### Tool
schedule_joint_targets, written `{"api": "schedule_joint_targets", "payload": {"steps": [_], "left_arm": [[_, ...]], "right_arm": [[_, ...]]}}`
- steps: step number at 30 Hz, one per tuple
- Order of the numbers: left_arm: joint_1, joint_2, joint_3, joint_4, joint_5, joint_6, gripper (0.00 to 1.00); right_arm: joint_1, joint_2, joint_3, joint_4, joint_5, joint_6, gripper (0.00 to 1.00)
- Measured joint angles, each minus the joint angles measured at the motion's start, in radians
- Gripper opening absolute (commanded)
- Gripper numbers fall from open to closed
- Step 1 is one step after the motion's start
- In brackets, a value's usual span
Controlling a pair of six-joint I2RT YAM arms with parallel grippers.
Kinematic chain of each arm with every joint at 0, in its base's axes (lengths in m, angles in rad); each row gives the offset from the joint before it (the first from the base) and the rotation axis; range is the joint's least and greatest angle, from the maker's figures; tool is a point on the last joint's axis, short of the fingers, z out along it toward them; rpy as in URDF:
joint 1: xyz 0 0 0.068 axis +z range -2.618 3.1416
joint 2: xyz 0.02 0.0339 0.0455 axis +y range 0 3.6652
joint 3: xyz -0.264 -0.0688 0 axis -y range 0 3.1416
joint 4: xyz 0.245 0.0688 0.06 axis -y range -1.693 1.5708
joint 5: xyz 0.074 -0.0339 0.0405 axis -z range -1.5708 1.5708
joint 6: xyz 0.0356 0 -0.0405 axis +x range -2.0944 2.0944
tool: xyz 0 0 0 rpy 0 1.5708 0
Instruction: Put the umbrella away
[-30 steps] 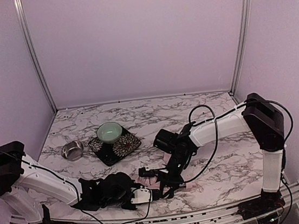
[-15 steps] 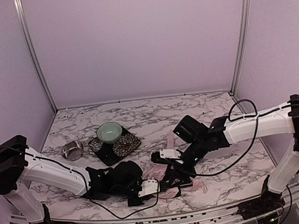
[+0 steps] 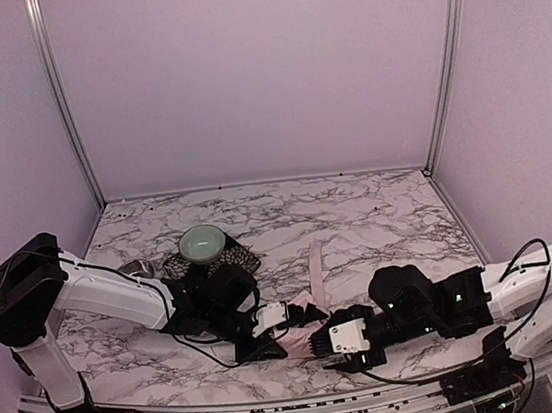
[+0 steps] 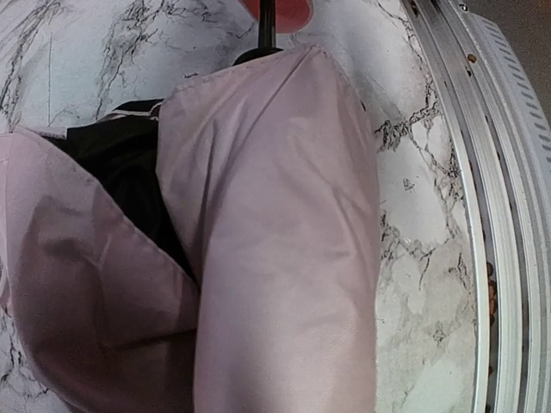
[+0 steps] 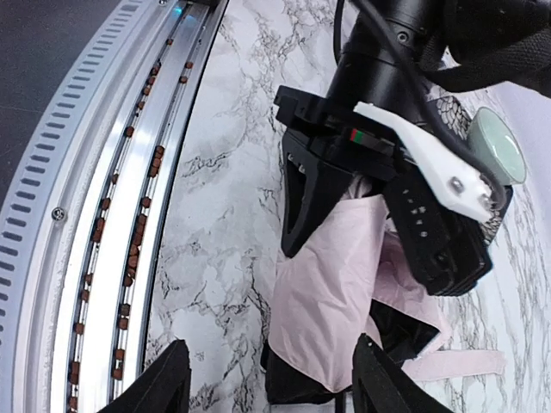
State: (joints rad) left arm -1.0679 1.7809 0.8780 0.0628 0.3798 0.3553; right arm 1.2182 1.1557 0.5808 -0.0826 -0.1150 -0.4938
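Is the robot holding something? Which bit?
The left gripper pinches the umbrella by its loose pink fabric. The right gripper is open, holding nothing.

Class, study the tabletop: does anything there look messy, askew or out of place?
Yes. The umbrella near the front edge is not folded neatly. Its pink fabric lies bunched and splayed, with the black lining showing, and a pale strip of it trails loose across the marble table.
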Motion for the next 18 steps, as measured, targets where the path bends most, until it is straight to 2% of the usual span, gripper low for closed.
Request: {"api": "schedule_joint_targets", "payload": {"steps": [2,7,13,15,18], "left_arm": [[0.016,0.013,0.015,-0.02,0.048,-0.009,0.0],[0.029,0.042,0.047,-0.058,0.132,-0.023,0.0],[0.044,0.07,0.075,-0.088,0.189,-0.034,0.0],[0.048,0.074,0.076,-0.089,0.2,-0.035,0.0],[0.054,0.082,0.084,-0.098,0.216,-0.034,0.0]], "right_arm": [[0.055,0.028,-0.019,0.039,0.086,-0.027,0.7],[0.08,0.199,0.026,0.094,0.278,-0.05,0.76],[0.082,0.328,0.06,0.103,0.337,-0.058,0.74],[0.082,0.351,0.066,0.096,0.338,-0.057,0.69],[0.084,0.397,0.093,0.082,0.34,-0.055,0.45]]}}
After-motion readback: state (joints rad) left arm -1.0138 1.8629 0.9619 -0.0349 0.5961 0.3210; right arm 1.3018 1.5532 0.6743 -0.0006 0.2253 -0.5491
